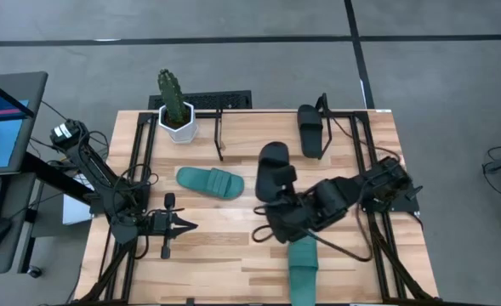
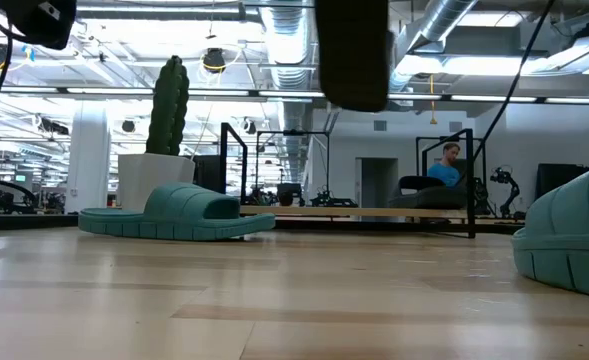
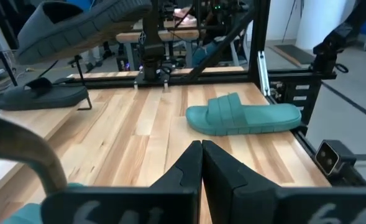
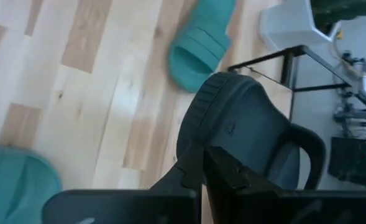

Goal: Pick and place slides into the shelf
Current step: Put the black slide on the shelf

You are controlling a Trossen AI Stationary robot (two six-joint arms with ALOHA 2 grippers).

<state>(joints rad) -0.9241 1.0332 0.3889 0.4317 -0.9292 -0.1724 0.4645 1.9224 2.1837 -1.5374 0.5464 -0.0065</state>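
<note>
Right gripper (image 4: 202, 163) above mid-surface (image 1: 216, 255), fingers pinching 1 black slide (image 1: 275, 170), lifted clear. Left gripper (image 1: 185, 225) near the left edge, fingers pressed together. 2 teal slides (image 1: 210, 181) (image 1: 302, 268) lying flat; second black slide (image 1: 310, 129) in the shelf (image 1: 219, 136).

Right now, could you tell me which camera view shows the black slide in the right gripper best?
The high view: the whole black slide shows, held by the right gripper. The right wrist view shows it close but cropped, the left wrist view its underside, the low view only a dark end.
</note>
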